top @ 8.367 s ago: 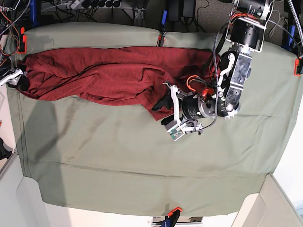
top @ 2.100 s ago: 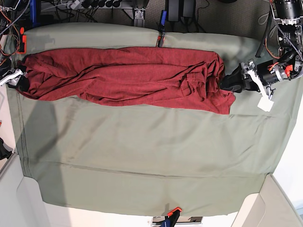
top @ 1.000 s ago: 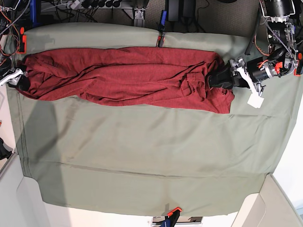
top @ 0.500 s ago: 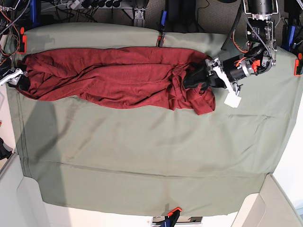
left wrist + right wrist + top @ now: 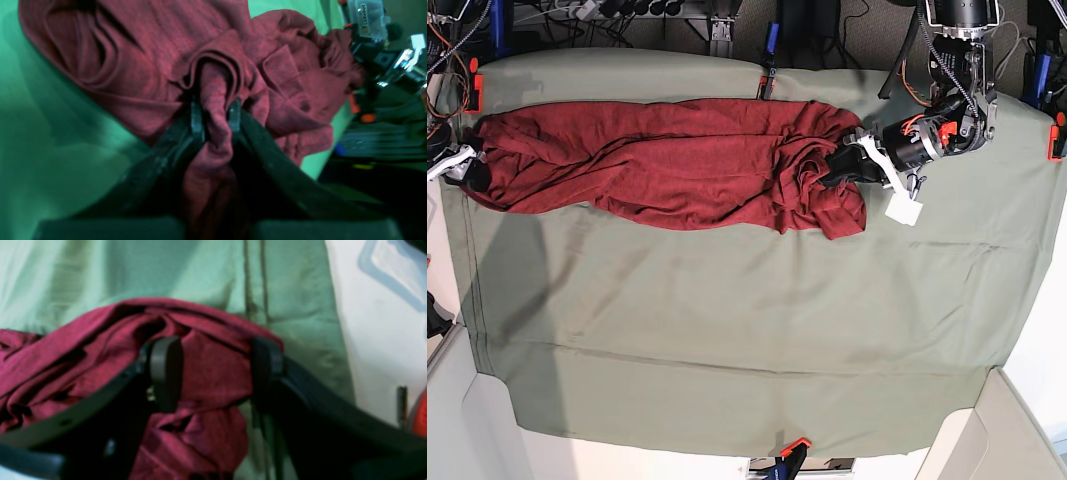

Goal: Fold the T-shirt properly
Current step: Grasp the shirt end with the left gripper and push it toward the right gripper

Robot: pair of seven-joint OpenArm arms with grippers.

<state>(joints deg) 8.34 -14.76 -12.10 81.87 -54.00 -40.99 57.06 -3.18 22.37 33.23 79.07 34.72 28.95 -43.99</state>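
Two end effectors are on the garment, and neither has made a tidy fold yet. Nearest the left wrist camera, the left end effector (image 5: pixel 215 118) is pressed together on a thick bunched ridge of the T-shirt (image 5: pixel 160 66), dark red cloth squeezed between its black pads and spilling back between the fingers. Just beyond the pinch, the fabric rolls into loose loops and pleats, and farther on it trails off toward the far end of the table (image 5: pixel 40 140).

In the base view, the left end effector (image 5: pixel 839 168) sits at one end of the long red heap, where the cloth is crumpled into a knot directly under and beside it. From there the T-shirt (image 5: pixel 647 160) stretches away in a wrinkled, rope-like band to the right end effector (image 5: pixel 472 170) at the opposite end.

In the right wrist view, the right end effector (image 5: pixel 213 373) has its pads set apart with a fold of the T-shirt (image 5: pixel 213 350) filling the gap between them; whether it truly clamps that cloth cannot be told. Beyond its tips lies bare green table (image 5: pixel 166 270) covering.

Judging by this, the task is at an early stage: the shirt is gathered, not spread, no sleeves or hem are laid flat, and no clean crease shows. Flattening, then the actual folds, appear to remain.
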